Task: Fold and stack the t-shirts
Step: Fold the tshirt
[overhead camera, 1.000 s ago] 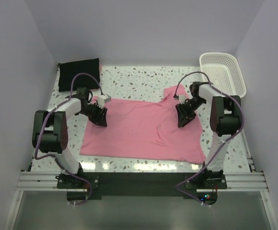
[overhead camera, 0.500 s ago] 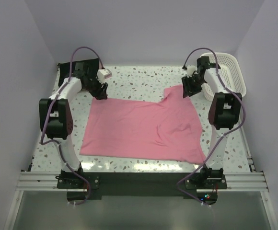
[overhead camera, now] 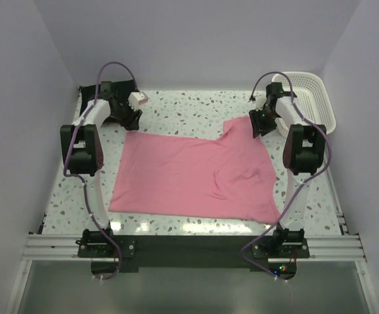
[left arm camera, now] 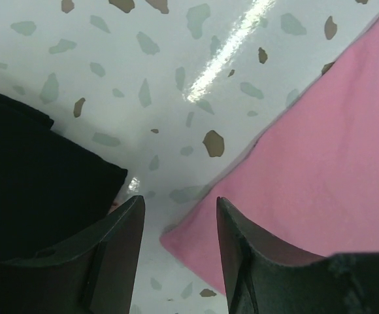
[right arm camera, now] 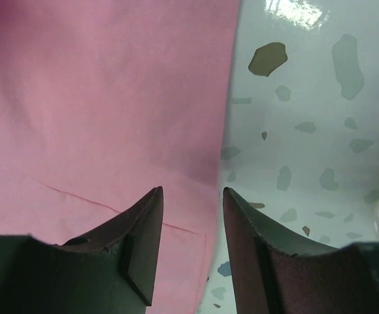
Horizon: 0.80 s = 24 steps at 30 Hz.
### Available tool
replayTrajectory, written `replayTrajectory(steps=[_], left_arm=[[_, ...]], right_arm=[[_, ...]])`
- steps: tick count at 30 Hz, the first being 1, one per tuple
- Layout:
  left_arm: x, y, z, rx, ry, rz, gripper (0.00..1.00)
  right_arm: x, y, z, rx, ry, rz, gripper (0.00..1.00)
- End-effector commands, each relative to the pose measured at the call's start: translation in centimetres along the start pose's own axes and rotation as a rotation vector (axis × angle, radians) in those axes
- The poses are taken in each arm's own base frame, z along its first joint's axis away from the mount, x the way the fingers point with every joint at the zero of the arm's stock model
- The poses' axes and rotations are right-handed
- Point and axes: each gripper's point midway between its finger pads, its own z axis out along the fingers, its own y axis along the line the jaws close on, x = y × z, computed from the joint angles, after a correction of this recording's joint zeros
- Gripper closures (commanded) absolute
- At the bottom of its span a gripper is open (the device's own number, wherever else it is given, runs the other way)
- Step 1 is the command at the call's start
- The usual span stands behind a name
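Pink t-shirt (overhead camera: 189, 173) lies spread on bench (overhead camera: 196, 108). Left hand (left arm camera: 180, 206) and right hand (right arm camera: 193, 193), both parted and empty, hover over its far edge, evidently positioned to grasp it.

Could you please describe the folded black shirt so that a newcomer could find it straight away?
Start at the speckled table and go to its far left corner, beside the left gripper. The black shirt lies there as a dark folded rectangle, unlike the pink shirt spread flat in the middle.
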Motion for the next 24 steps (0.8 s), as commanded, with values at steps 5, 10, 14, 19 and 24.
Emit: replayTrajectory(steps=[5,10,14,19,24], left_arm=[[0.1,2.6,-0.4,-0.038,-0.004,0.061,0.47],[0.9,2.7,0.1,-0.015,0.021,0.123,0.47],[1.7,2.5,0.4,0.009,0.052,0.156,0.47],[3.1,1.9,0.9,0.05,0.092,0.175,0.48],[3.0,1.4,0.9,0.078,0.068,0.176,0.5]], right_arm=[[-0.1,-0.2,2.5,-0.003,0.015,0.025,0.55],[0.8,-0.1,3.7,-0.023,0.05,0.016,0.58],[1.2,0.0,4.2,-0.035,0.064,0.004,0.66],[1.3,0.2,4.7,-0.054,0.072,-0.007,0.8],[1.3,0.4,5.1,-0.073,0.082,-0.017,0.99]])
